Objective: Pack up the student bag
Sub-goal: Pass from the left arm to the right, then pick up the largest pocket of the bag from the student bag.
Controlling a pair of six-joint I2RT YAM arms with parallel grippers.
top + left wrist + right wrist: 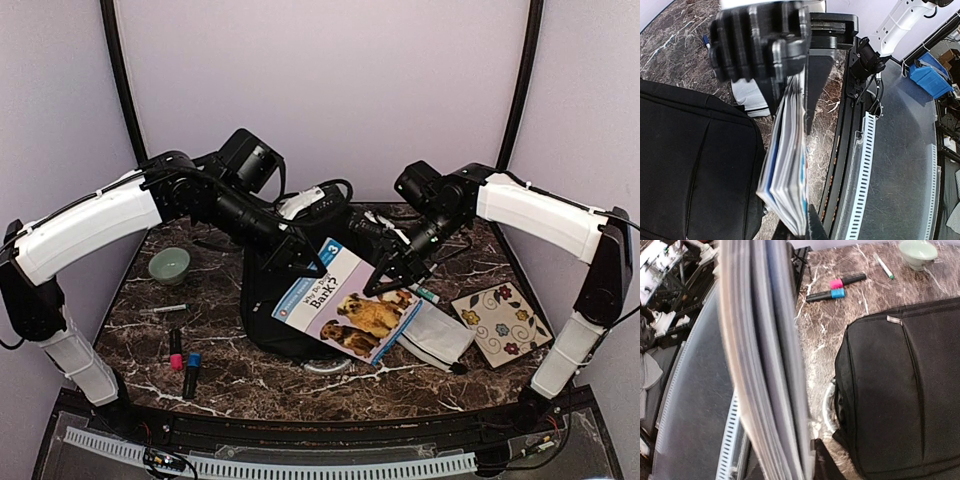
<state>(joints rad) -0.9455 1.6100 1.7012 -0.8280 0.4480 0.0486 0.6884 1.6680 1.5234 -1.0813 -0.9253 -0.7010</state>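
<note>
— Why are both of them on that dog book?

— A thin paperback would flop if held from one corner. The left hand is clamped tight on the upper corner, with the pages pinched between its fingers. The right hand has the adjoining long edge between its fingers. They are still closing on it, and its own camera is too blurred for me to say how firmly.

— And the bag?

— The black backpack lies flat on the desk, straight beneath both hands. The book is slanted above it, and I can't tell whether its low corner touches the fabric.

— So the book goes in there?

— That's my guess. With one hand at the corner and one at the side, it can be tipped edge-first towards an opening. I can't see an open zip from here, though.

— The white pouch?

— It's on the desk just below the right hand, with one edge behind the book's corner. Neither hand is on it.
</note>
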